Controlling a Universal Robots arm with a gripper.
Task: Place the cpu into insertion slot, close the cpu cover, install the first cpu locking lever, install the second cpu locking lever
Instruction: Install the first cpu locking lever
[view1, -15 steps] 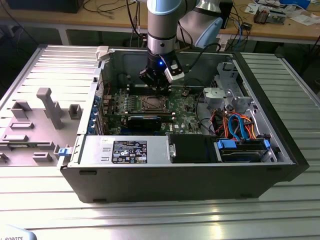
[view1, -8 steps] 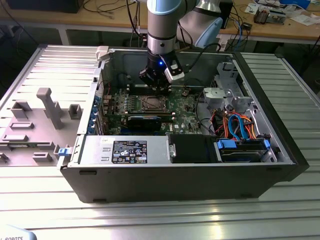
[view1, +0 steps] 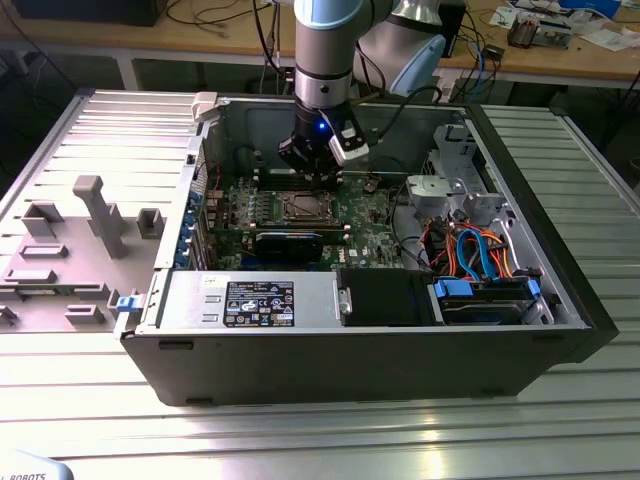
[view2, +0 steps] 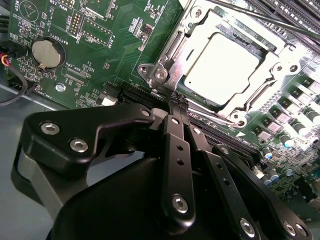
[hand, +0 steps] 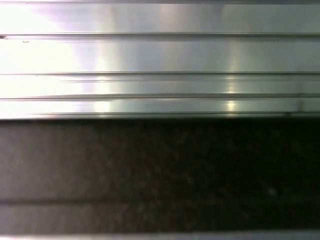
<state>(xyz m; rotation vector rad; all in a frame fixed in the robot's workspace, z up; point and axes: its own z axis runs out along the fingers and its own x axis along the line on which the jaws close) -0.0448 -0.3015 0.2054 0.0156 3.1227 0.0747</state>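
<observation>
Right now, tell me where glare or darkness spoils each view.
In the second wrist view, glare whitens the cpu and part of the cpu cover, while the gripper is a dark foreground mass. In the first wrist view, bright streaks cross ribbed metal above a dim band. The exterior view is unevenly lit, with glare on the table at the lower left and the case's inside dark.

the case (view1: 400, 350) lies open on the table (view1: 300, 440), with the board (view1: 365, 215) flat on its floor. the slot (view1: 303, 207) sits near the board's middle, and in the second wrist view the cpu (view2: 222, 67) lies in it with the cover (view2: 175, 47) framing it. the gripper (view1: 318, 172) hangs just behind the slot in the exterior view, low over the board. a black part (view1: 290, 243) lies just in front of the slot. the drive bay (view1: 485, 290) and cables (view1: 470, 250) fill the case's end on the exterior view's right. a fixture tray (view1: 70, 250) rests on the table outside the case, on the exterior view's left.
</observation>
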